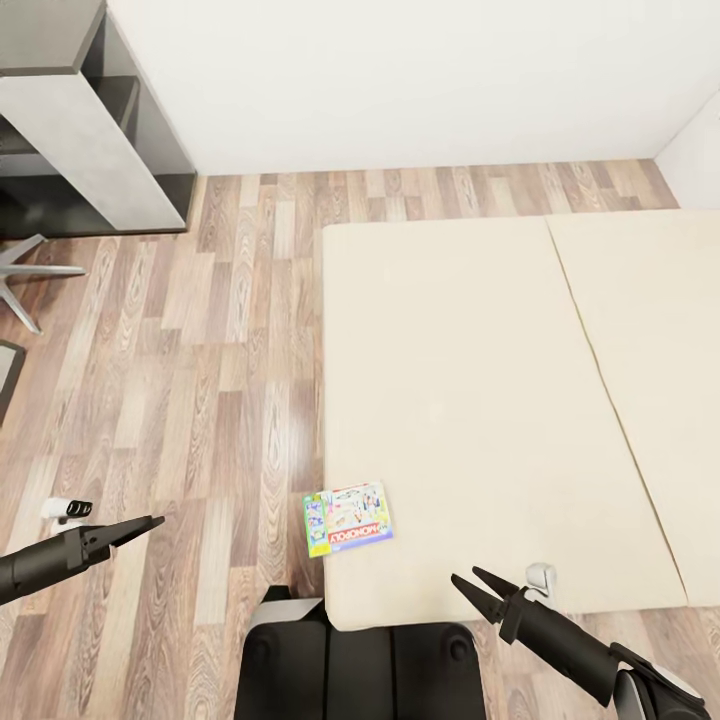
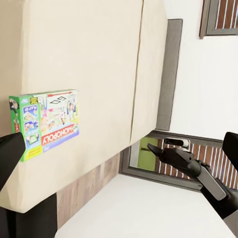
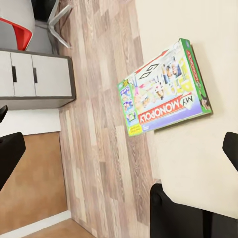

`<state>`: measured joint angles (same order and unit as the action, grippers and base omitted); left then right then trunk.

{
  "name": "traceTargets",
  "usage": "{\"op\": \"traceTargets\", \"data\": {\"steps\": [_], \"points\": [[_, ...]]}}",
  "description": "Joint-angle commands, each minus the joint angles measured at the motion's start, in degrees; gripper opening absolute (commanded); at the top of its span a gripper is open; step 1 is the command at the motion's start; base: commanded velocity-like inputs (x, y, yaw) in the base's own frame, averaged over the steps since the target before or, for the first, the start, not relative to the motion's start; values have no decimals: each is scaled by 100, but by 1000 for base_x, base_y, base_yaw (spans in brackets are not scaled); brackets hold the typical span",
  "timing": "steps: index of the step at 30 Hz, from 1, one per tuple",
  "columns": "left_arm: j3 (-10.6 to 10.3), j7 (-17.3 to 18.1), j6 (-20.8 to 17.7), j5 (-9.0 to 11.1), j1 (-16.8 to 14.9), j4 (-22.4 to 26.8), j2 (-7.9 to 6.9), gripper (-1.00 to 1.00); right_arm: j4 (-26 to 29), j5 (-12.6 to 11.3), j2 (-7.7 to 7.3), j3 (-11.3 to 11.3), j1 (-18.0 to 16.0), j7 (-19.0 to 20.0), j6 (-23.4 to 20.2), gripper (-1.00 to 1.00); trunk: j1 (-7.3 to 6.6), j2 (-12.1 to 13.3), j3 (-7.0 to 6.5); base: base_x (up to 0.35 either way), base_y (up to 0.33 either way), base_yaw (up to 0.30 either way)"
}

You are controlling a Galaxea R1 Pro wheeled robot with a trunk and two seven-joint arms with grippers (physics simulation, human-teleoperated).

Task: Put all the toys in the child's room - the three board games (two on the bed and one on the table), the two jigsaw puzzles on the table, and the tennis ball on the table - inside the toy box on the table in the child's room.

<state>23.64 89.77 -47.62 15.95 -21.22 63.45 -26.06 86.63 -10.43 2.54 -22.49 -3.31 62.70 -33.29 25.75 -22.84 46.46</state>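
Observation:
A white-green board game (image 1: 348, 518) with a red strip lies flat at the near left corner of the beige bed (image 1: 480, 380). It also shows in the left wrist view (image 2: 45, 121) and the right wrist view (image 3: 166, 87). My left gripper (image 1: 150, 523) hangs open over the floor, left of the bed and apart from the game. My right gripper (image 1: 468, 580) is open over the bed's near edge, right of the game and holding nothing. The toy box, table, jigsaw puzzles and tennis ball are out of view.
Wood-plank floor runs left of the bed. A grey shelf unit (image 1: 90, 140) stands at the back left against the white wall, with chair legs (image 1: 25, 270) nearby. My dark base (image 1: 360, 660) sits at the bed's near edge. The dark headboard (image 2: 171, 74) closes the right end.

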Motion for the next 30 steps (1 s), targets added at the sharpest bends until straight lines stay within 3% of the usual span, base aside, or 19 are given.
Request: {"op": "traceTargets", "data": {"steps": [1, 30], "points": [[0, 23, -61, -3, -2, 0, -2, 100, 2, -18, 4, -10, -3, 17, -43, 100, 3, -8, -4, 0, 0, 0], [-8, 23, -63, -3, -2, 0, -8, 100, -3, -15, 1, -10, -3, 22, -35, 100, 3, -8, -222, -19, 0, 0]]}}
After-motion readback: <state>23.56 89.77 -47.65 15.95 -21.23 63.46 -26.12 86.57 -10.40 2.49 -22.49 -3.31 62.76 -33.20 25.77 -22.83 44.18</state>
